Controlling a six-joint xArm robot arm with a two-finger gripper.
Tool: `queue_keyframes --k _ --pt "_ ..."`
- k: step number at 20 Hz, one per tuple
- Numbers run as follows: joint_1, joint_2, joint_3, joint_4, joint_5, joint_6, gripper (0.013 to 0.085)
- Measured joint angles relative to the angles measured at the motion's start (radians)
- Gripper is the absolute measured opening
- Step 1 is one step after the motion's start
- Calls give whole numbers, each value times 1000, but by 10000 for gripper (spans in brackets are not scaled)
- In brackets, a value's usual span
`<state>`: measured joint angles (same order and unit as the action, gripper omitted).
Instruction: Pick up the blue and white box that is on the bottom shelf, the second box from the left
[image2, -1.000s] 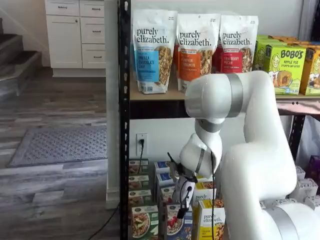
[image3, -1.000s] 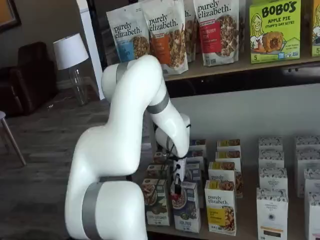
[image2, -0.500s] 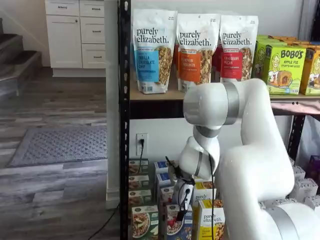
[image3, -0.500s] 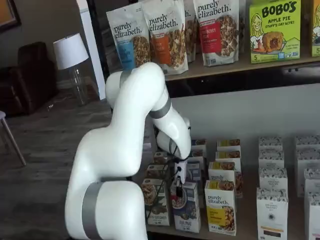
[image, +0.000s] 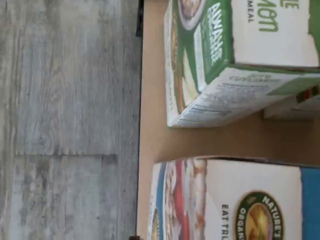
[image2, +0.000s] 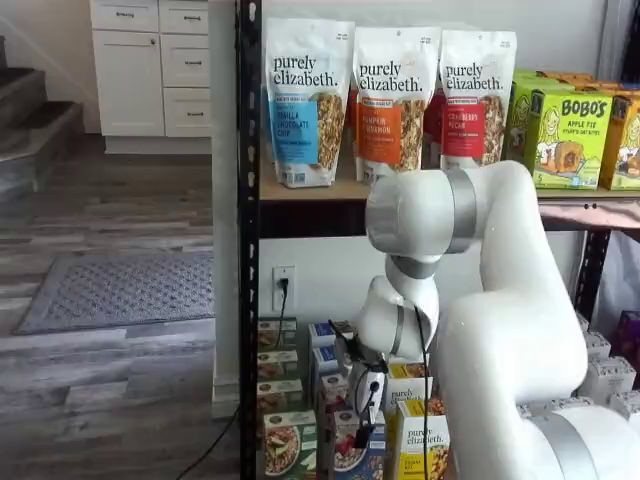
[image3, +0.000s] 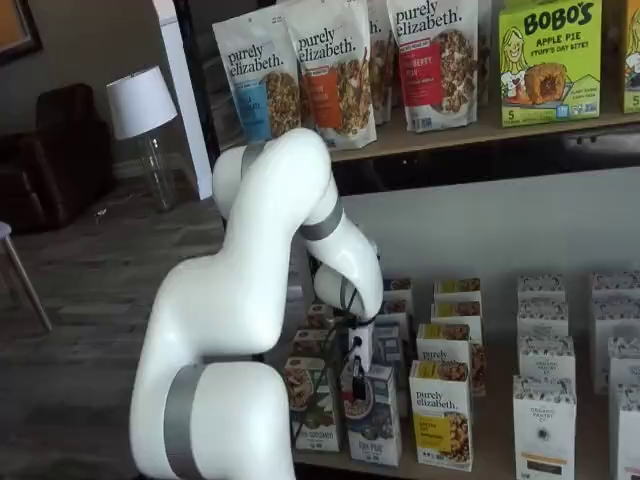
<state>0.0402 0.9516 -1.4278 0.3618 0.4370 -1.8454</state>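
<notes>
Where tan shelf board (image: 150, 100) ends, grey floorboards (image: 65, 100) (wood-grained)

3 granola bags (image2: 385, 100) + green Bobo's boxes (image2: 568, 135) on upper shelf; lamp (image3: 140, 105) far left; grey rug (image2: 120, 290) on floor.

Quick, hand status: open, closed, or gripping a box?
Hand: open as wide as it goes, at the front blue and white box; not gripping it.

Blue and white box (image3: 374, 414) on the bottom shelf (image3: 480, 465), between two neighbouring boxes.
</notes>
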Motion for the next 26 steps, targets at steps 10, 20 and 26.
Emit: queue_keyframes --k 10,20,26 --pt "-2 -4 28 -4 -35 -3 850" --pt "-2 12 25 46 -64 -51 850" --pt "-9 13 24 36 -55 -48 690"
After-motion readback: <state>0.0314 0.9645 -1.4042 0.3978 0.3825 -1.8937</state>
